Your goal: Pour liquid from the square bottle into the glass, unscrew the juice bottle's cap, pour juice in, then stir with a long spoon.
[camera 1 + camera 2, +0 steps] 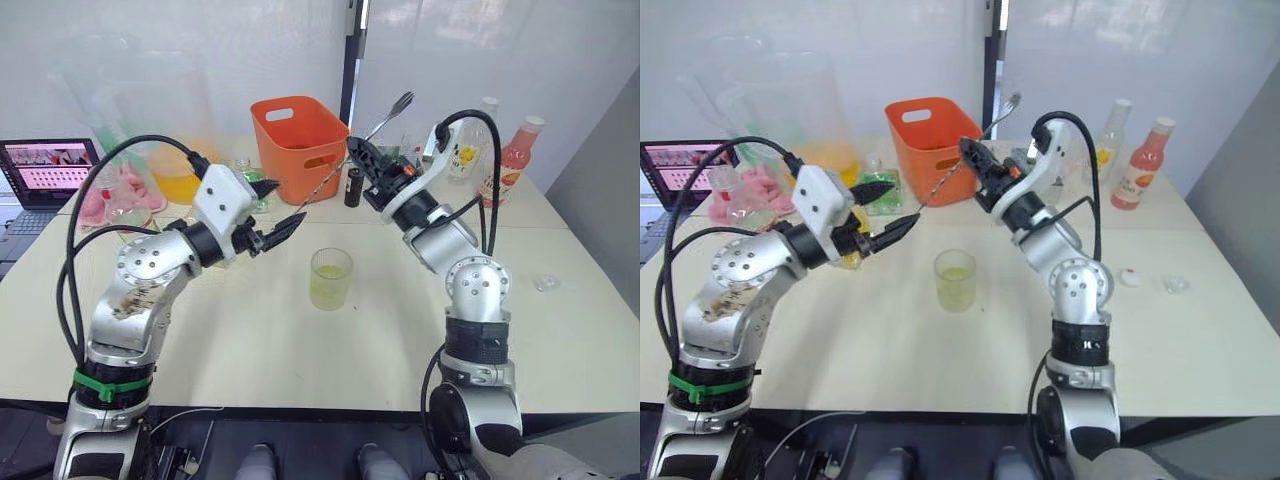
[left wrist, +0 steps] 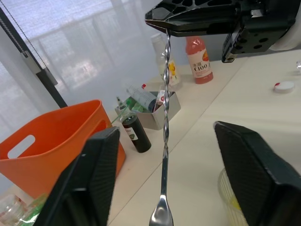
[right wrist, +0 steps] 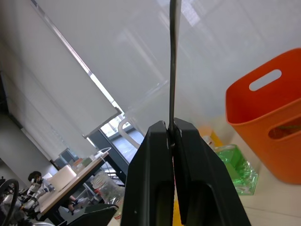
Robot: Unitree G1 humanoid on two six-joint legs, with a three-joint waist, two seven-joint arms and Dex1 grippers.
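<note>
The glass (image 1: 330, 278) stands mid-table, about two-thirds full of yellow-green liquid. Above and behind it, my right gripper (image 1: 353, 147) is shut on the long spoon (image 1: 335, 176). The spoon slants from its forked end near the orange basket down to its small bowl (image 2: 162, 215). That bowl hangs between the spread fingers of my open left gripper (image 1: 290, 201), touching neither. A white cap (image 1: 1130, 277) lies on the table right of my right arm. A yellowish glass shape (image 1: 848, 258) peeks out behind my left gripper and may be the square bottle. The juice bottle is back right.
An orange basket (image 1: 297, 140) stands at the back, with a dark small bottle (image 1: 352, 187) and a metal tray (image 2: 162, 110) of bottles beside it. A pink-red bottle (image 1: 515, 155) and a yellow-labelled bottle (image 1: 465, 150) are back right. A big pitcher (image 1: 150, 130) and a laptop (image 1: 50, 170) are back left.
</note>
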